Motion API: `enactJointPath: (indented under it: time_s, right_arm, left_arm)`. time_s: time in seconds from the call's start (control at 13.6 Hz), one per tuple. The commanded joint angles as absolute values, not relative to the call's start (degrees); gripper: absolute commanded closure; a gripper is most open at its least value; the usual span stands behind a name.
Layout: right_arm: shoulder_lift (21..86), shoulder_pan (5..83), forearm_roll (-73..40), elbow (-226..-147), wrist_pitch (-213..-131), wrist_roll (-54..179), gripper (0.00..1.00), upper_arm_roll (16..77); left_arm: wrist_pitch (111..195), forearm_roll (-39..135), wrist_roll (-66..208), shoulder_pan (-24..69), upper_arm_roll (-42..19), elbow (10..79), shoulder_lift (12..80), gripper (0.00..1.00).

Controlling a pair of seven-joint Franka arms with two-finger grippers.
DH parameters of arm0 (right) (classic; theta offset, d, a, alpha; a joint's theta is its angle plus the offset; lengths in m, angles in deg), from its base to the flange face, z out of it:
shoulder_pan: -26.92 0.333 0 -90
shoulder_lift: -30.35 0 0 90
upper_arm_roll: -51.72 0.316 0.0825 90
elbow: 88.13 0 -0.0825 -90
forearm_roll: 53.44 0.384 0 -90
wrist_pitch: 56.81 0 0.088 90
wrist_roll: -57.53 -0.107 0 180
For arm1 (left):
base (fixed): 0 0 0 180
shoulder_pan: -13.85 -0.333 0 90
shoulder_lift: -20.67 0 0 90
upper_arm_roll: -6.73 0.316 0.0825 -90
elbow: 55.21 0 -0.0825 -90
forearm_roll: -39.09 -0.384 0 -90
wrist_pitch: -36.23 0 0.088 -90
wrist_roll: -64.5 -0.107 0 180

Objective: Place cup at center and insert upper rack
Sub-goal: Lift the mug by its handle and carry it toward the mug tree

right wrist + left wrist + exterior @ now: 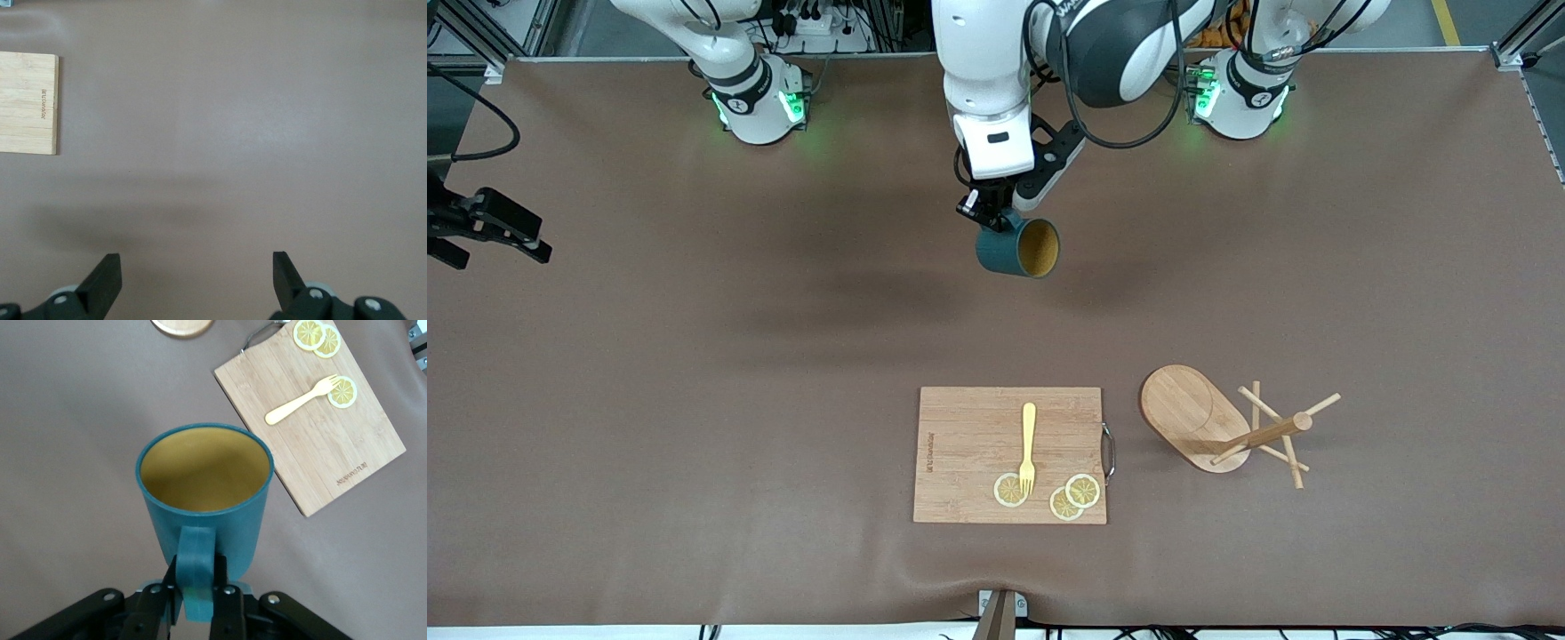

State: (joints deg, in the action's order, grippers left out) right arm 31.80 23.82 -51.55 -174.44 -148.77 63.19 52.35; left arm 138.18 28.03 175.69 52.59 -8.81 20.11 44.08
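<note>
Left claw [987, 212] pinches the dark teal mug [1017, 247] by its handle, carrying it over mid-desk for placing; right claw [197, 280] waits, jaws wide and empty.

The only lettering on the table is a small dark brand mark burned into the wooden cutting board [1009, 454], running sideways along the short edge that faces the right arm's end of the table; in the front view it is too small to make out. The left wrist view shows the same mark [353, 473] near the middle of one short edge of the board, and the right wrist view shows it again [44, 105] beside the board's edge, but the letters cannot be read with certainty in either. No other text can be read.
</note>
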Motion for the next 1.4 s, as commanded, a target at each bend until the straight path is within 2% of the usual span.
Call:
enactJointPath:
  time_s: [0.0, 0.66, 1.33]
  right_arm:
    - [32.55, 23.93, -51.34, -173.12, -148.39, 63.24, 0.00, 52.34]
    - [32.46, 23.93, -52.74, -173.12, -141.45, 62.98, 0.00, 52.34]
    - [32.37, 23.84, -52.48, -173.30, -141.45, 63.07, 0.00, 52.34]
  left_arm:
    - [140.99, 33.00, 175.07, 49.37, -9.09, 22.57, 41.24, 1.00]
    - [143.54, 41.10, 168.93, 39.35, -9.09, 22.84, 40.35, 1.00]
    - [143.72, 49.36, 160.41, 31.00, -9.08, 22.57, 40.35, 1.00]
